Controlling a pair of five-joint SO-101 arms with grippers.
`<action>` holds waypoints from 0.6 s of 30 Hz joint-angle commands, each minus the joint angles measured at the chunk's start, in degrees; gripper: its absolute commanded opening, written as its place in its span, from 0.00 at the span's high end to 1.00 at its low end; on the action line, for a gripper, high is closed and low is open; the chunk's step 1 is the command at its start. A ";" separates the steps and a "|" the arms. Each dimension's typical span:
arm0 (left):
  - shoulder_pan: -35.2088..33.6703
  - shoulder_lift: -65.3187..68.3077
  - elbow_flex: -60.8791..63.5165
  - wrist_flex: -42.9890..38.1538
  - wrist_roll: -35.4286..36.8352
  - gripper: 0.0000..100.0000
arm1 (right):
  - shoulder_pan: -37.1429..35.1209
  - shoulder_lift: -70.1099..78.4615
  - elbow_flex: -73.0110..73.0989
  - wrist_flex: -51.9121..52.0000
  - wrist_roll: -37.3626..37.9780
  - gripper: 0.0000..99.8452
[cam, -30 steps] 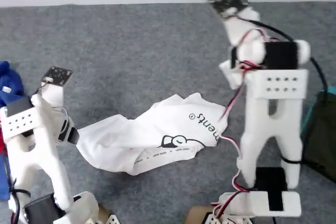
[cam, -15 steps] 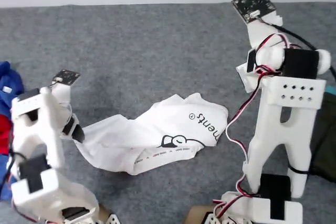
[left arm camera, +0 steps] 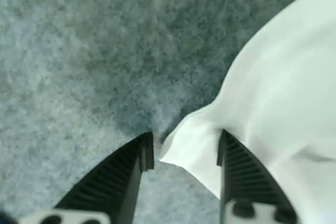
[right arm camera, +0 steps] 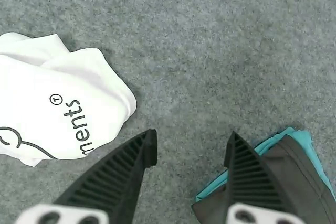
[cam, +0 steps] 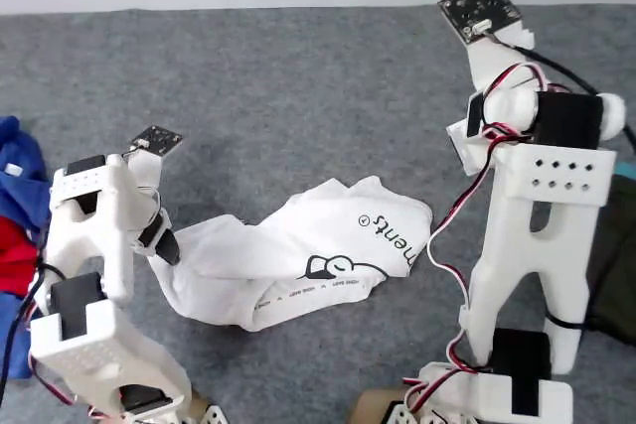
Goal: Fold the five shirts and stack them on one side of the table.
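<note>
White shirt (cam: 298, 260): my landmark. It lies crumpled in a long heap on the grey table (cam: 298, 86), with dark print facing up towards one end.
Left claw (left arm camera: 184, 148): at the white shirt's plain end, the one away from the print. It stands wide apart, astride a loose corner of the cloth, and has hold of nothing.
Left claw's fingers: one finger (left arm camera: 239, 177) lies against the white shirt. The other finger (left arm camera: 126, 174) is over bare table just beside that corner.
Left arm (cam: 94, 245): stands just beside the white shirt's plain end.
Right claw (right arm camera: 191, 148): above bare table near the white shirt's printed end. It is partly open and grips nothing.
Teal-and-dark shirt (right arm camera: 286, 171): a flat, folded bundle on the side of my right claw away from the white shirt, apart from it. My right claw hangs between the two.
Right arm (cam: 532, 196): rises just beside the white shirt's printed end, with red and white wires running down near the cloth.
Blue shirt (cam: 18, 171): beyond my left arm from the white shirt, well apart from it, at the table's side.
Red shirt (cam: 15, 265): touching the blue shirt, equally well apart from the white shirt.
</note>
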 commanded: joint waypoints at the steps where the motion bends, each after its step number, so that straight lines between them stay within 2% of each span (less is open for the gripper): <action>1: 0.88 3.25 -2.33 -0.18 -0.26 0.80 | 0.84 -3.03 -0.35 2.33 -0.53 0.79; 6: 0.97 10.46 -9.89 7.30 -0.53 0.88 | 0.75 -3.03 -0.35 2.33 -0.53 0.79; 10: 0.79 13.80 -15.60 11.43 -0.62 1.00 | 0.40 -2.95 -0.18 2.33 -0.53 0.79; 14: 0.44 10.46 -19.74 15.47 -0.26 1.00 | 0.22 -2.42 -0.09 2.33 -0.35 0.79; 18: 0.44 0.97 -21.67 16.00 1.85 1.00 | -3.65 -2.33 4.66 2.33 1.58 0.79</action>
